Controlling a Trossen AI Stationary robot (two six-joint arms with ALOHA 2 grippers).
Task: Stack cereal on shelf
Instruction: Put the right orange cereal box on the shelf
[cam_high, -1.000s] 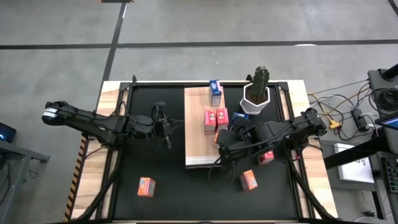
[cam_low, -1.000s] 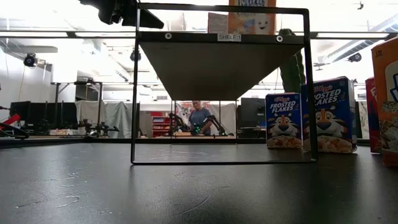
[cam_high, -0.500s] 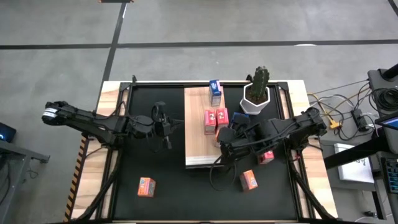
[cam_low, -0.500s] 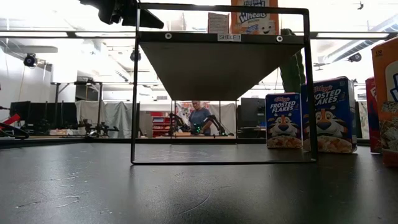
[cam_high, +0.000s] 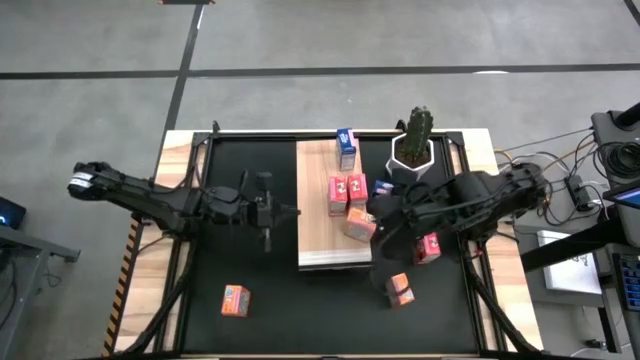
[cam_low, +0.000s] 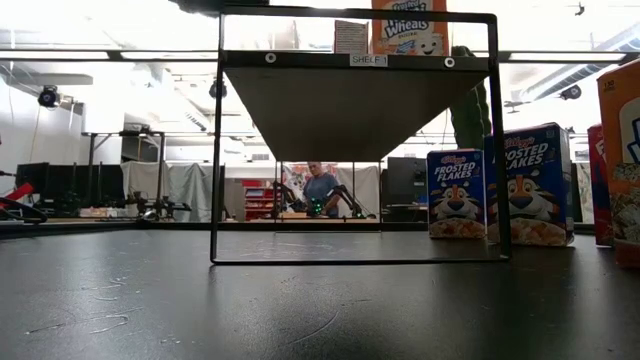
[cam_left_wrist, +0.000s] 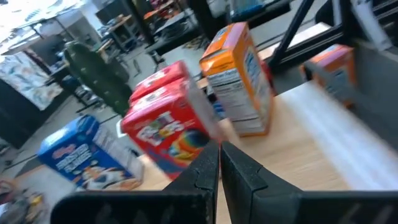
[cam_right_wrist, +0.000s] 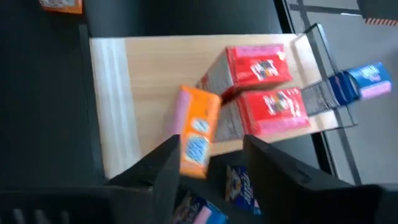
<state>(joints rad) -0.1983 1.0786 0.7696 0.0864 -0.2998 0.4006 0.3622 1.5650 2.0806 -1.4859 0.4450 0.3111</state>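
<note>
Black mat (cam_high: 240, 250) covers the table, with the light wood shelf (cam_high: 320, 225) raised on a black frame at its middle.

Right gripper (cam_high: 378, 232) is held over the shelf's right edge, fingers spread wide and empty in the right wrist view (cam_right_wrist: 208, 155); the orange box (cam_right_wrist: 198, 132) is seen standing free on the board just ahead of them, beside 2 red boxes (cam_right_wrist: 264, 87). In the high view the orange box (cam_high: 359, 226) sits tilted, just below the red pair (cam_high: 346, 190).

Left gripper (cam_high: 288, 211) is held at the shelf's left edge, fingers nearly closed with only a thin gap, nothing between them (cam_left_wrist: 219, 168). Same boxes are seen from its side: red (cam_left_wrist: 171, 127), orange (cam_left_wrist: 239, 78), blue (cam_left_wrist: 84, 155).

1 blue box (cam_high: 346, 148) stands at the shelf's far end. Off the shelf: 1 red box (cam_high: 430, 246) and 1 orange box (cam_high: 400, 290) on the mat right of it, 1 orange box (cam_high: 235, 299) at lower left. White-potted cactus (cam_high: 413, 145) stands near the far right corner.

Low view: 2 Frosted Flakes boxes (cam_low: 495, 190) on the mat right of the shelf.
</note>
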